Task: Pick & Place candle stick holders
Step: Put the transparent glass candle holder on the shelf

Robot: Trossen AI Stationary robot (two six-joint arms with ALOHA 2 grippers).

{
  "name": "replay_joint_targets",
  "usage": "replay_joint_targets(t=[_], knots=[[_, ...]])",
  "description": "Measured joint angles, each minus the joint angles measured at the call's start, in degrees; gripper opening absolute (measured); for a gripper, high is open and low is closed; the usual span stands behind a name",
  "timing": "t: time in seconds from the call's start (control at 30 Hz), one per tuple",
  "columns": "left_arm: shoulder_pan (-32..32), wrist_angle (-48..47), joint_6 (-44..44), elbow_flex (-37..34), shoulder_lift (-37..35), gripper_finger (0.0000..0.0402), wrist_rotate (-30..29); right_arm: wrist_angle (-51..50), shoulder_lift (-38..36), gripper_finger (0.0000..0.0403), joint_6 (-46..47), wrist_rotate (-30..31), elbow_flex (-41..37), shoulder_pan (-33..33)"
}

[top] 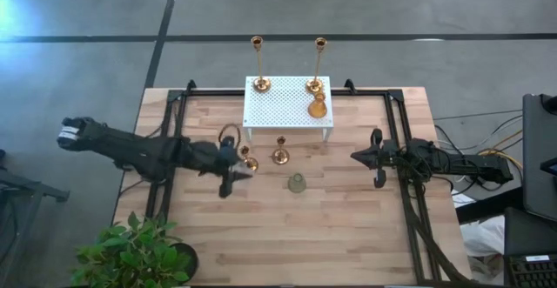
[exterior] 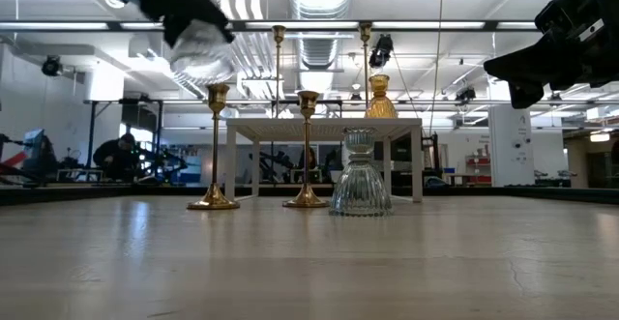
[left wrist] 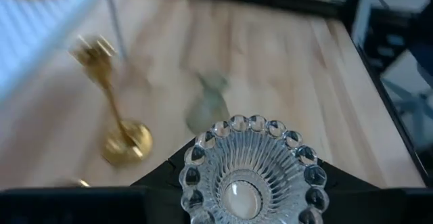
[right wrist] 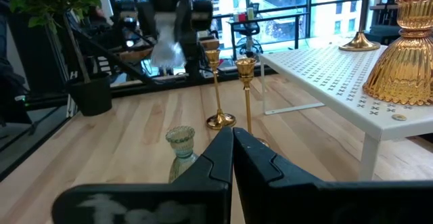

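The left tool (top: 233, 173) grips the clear glass holder (left wrist: 252, 172), raised above the tabletop (top: 348, 236) beside two short brass candlesticks (top: 279, 156). The right tool (top: 376, 159), fingers closed and empty, hovers well apart near the grey-green glass holder (top: 298, 183)

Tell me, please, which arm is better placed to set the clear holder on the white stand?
The left. Its tool is already shut on the clear holder, lifted off the table just in front of the white stand. The right tool is shut, empty and farther off.
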Motion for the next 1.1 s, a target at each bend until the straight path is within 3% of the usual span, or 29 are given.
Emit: replay_joint_targets(t=[0.43, 0.87, 1.1], knots=[[16.8, 0.2, 5.1, 10.1, 6.3, 0.0143, 2.8, 0.0, 0.0, 0.0008, 0.0, 0.0, 0.0, 0.0], [22.0, 1.3, 14.6, 27.0, 21.7, 0.0143, 2.9, 0.0, 0.0, 0.0008, 0.0, 0.0, 0.0, 0.0], [25.4, 1.4, 15.0, 33.5, 29.5, 0.0143, 2.9, 0.0, 0.0, 0.0008, 0.0, 0.0, 0.0, 0.0]])
